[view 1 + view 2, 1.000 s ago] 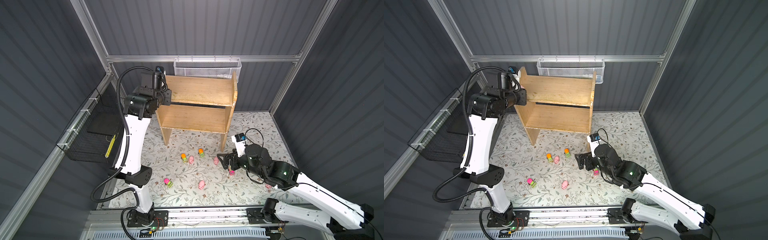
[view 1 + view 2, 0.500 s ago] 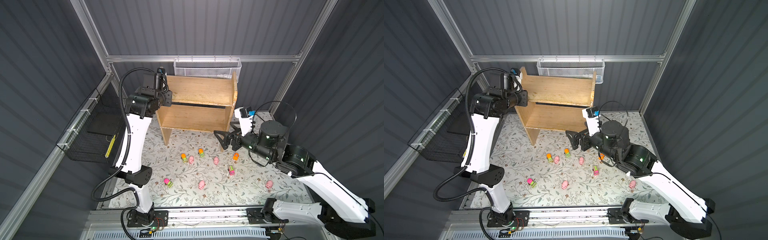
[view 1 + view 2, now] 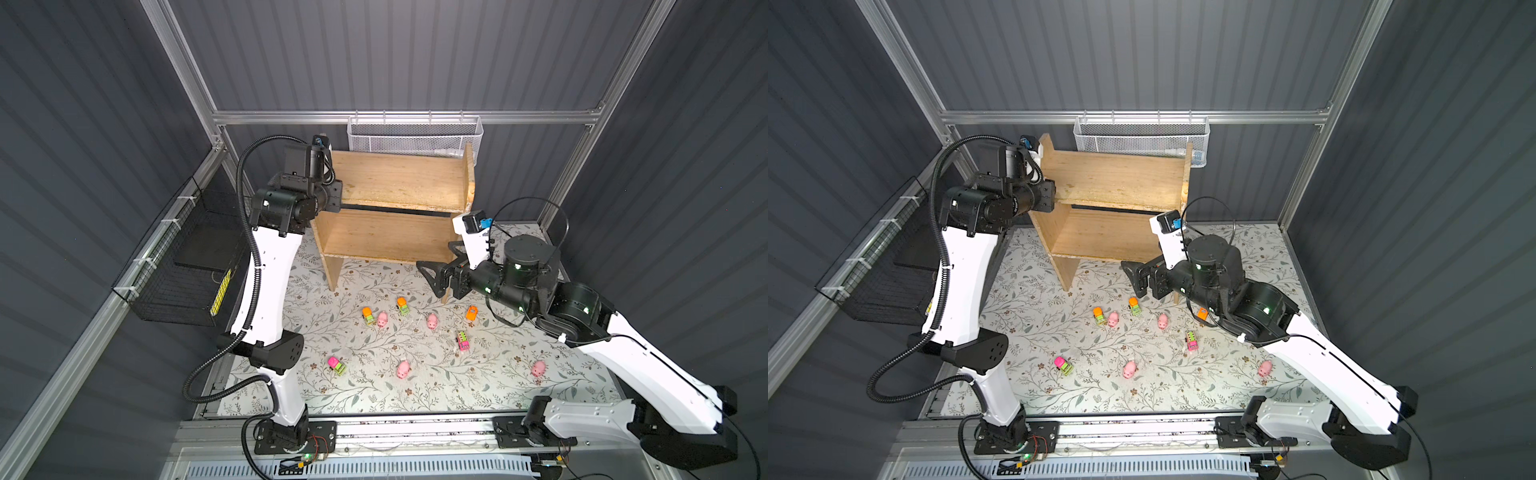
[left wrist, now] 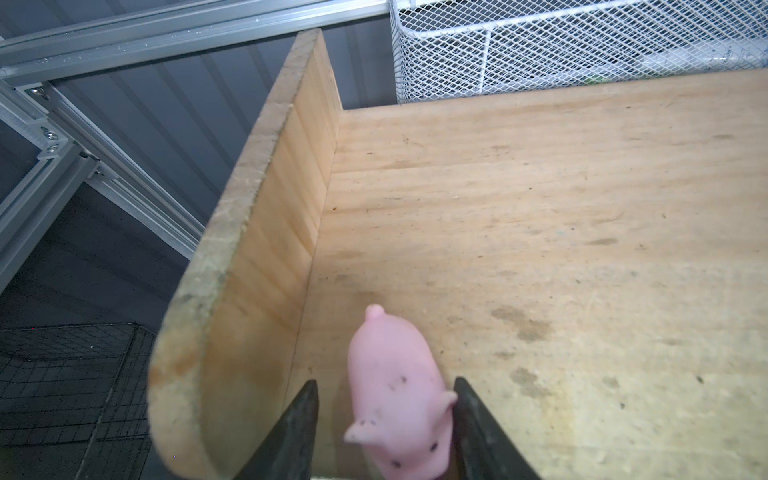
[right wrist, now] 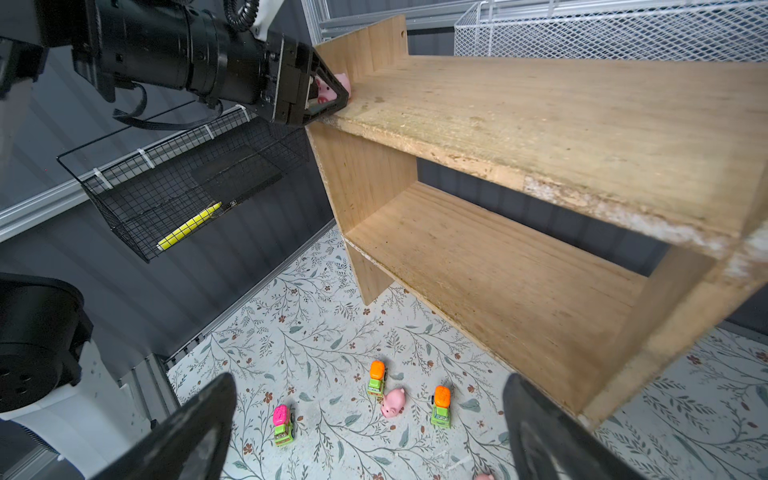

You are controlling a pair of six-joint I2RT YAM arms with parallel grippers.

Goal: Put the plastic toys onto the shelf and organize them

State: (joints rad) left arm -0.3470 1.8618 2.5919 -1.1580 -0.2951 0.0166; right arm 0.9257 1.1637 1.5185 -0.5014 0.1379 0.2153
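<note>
Pink pig [image 4: 399, 390] sits on the shelf [image 4: 540, 208], front left corner of its top tier, beside the side panel [image 4: 270, 249]: judged the start of a row. Left jaws flank it part-open, with a gap showing on one side. Right jaws, wide and empty, wait above the table [image 3: 457, 386].

Shelf [image 3: 399, 187]: light wood, two tiers, upright at the back of the mat [image 3: 374, 399].
Top-tier pig [image 4: 399, 395]: pink, beside the left side panel.
Loose pigs [image 3: 382, 319] [image 3: 432, 321] [image 3: 403, 369] [image 3: 538, 368]: four, scattered on the mat.
Cars [image 3: 367, 316] [image 3: 402, 306] [image 3: 471, 312] [image 3: 462, 340] [image 3: 336, 365]: five, orange, pink and green, among them.
</note>
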